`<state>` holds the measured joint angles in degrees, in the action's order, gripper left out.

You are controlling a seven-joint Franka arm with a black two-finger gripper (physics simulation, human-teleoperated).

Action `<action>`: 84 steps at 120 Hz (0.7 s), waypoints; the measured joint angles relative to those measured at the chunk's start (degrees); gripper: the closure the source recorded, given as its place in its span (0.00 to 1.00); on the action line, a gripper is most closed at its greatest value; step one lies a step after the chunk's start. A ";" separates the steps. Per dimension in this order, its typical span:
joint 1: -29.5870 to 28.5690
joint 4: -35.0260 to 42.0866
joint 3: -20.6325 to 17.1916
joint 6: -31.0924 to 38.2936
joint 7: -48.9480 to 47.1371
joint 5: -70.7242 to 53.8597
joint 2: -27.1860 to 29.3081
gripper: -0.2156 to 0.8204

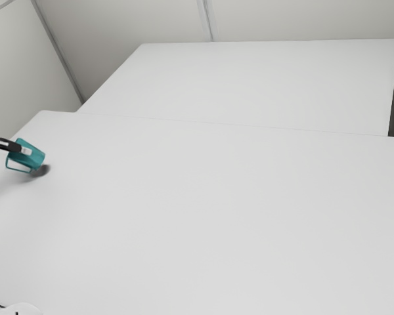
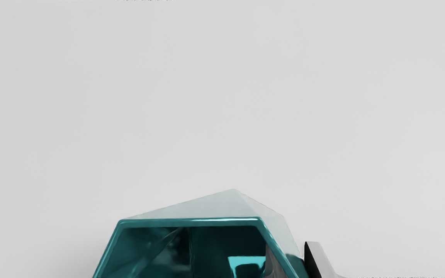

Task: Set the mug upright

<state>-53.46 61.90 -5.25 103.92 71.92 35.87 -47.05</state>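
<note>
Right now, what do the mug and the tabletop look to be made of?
The teal mug looks like glazed ceramic, though coated metal or glossy plastic is possible: bright highlights line its rim and reflections show inside. The white tabletop seems matte laminate or painted board: smooth, grainless, without sharp reflections.

Indoor room, exact kind unclear. Desk [image 1: 217, 210], white, plain. Slab [image 1: 249, 85], white, beyond the desk's far edge in the exterior view. Walls [image 1: 125, 33], pale grey, narrow strips [image 1: 207, 20].
</note>
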 joint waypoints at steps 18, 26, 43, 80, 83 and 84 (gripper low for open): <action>5.28 6.83 0.45 -0.10 -2.16 -8.04 9.75 0.93; 7.76 12.04 0.69 -0.09 -3.37 -10.18 15.51 0.94; 13.63 21.00 0.82 0.05 -6.46 -14.35 24.32 0.95; 42.36 36.23 18.80 0.37 -16.68 -22.60 39.18 0.96; 44.08 37.47 19.22 0.39 -17.85 -23.60 40.46 0.96; 44.60 37.88 19.32 0.40 -18.25 -23.91 40.86 0.96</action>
<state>-8.86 99.78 14.07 104.33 53.67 11.96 -6.19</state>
